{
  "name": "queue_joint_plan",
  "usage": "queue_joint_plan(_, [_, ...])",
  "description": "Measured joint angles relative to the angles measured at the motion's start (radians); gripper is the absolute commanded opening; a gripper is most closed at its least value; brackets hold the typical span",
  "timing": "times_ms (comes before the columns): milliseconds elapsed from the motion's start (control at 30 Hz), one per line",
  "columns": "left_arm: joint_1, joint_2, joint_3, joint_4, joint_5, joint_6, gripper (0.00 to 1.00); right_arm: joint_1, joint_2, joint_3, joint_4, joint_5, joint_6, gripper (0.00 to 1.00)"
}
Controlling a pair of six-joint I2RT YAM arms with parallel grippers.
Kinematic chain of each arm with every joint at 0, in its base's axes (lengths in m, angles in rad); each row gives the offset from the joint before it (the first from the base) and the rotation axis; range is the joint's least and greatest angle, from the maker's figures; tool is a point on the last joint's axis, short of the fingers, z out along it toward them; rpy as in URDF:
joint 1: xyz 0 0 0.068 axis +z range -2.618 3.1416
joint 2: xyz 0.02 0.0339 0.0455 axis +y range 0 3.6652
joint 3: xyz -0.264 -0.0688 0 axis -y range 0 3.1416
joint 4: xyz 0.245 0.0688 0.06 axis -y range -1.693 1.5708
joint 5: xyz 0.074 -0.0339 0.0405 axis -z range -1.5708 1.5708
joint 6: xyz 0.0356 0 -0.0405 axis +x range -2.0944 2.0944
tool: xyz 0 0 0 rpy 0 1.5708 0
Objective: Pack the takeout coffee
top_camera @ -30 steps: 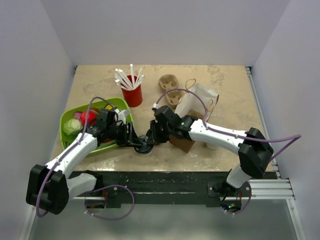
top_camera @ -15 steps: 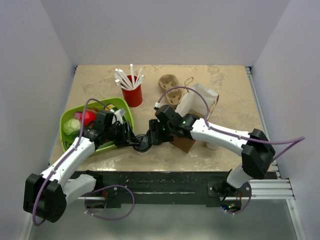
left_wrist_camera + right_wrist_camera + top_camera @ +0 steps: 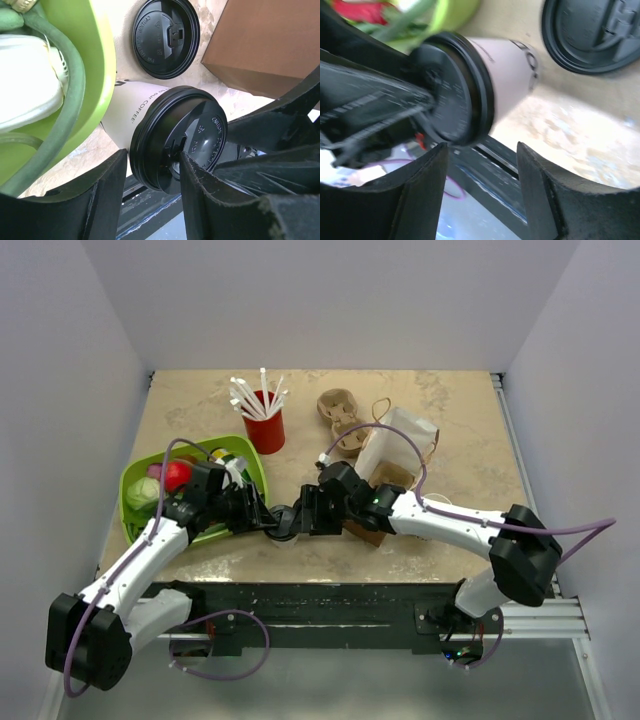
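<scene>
- Though the coffee (image 3: 175,137) is gripped, nothing is packed yet. It is upright at the front of the desk (image 3: 440,400), between the green tray (image 3: 97,55) and the bag (image 3: 400,440). Whether its base touches the desk or the tray I cannot tell.
- The left gripper (image 3: 151,161) appears to pinch the coffee at the lid end, its jaws partly closed with the rim between them.
- The right gripper (image 3: 482,150) has its jaws spread. The coffee sits beyond their tips, not between them, so I judge this arm carries none of the load.
- Left to do, as I judge it: carry the coffee to the bag and lower it in.
- Only the top view shows the whole layout: both arms meet at the middle front, with the bag just behind the right arm. There the coffee is little more than a dark spot under the two wrists.
- The left wrist view shows the cup's printed white side, the sip lid fully seated, and a loose lid (image 3: 166,37) flat on the desk just beyond.
- The right wrist view is blurred, but it shows what the left cannot: a left finger (image 3: 375,107) lying across the lid's face.
</scene>
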Motion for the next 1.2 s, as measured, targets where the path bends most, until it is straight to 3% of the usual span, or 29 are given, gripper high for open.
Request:
queue_joint_plan(400, [0.000, -0.026, -0.020, 0.013, -0.008, -0.014, 0.50, 0.000, -0.018, -0.024, 0.131, 0.002, 0.113, 0.61])
queue_joint_plan(633, [0.000, -0.027, -0.026, 0.021, -0.007, -0.021, 0.50, 0.003, 0.048, -0.011, 0.148, 0.002, 0.123, 0.59])
queue_joint_plan(900, [0.001, -0.030, -0.033, 0.034, -0.005, -0.025, 0.50, 0.010, 0.063, -0.012, 0.145, 0.033, 0.146, 0.47])
queue_joint_plan(1200, [0.001, -0.030, -0.033, 0.034, -0.010, -0.025, 0.49, 0.008, 0.065, -0.012, 0.148, 0.043, 0.171, 0.26])
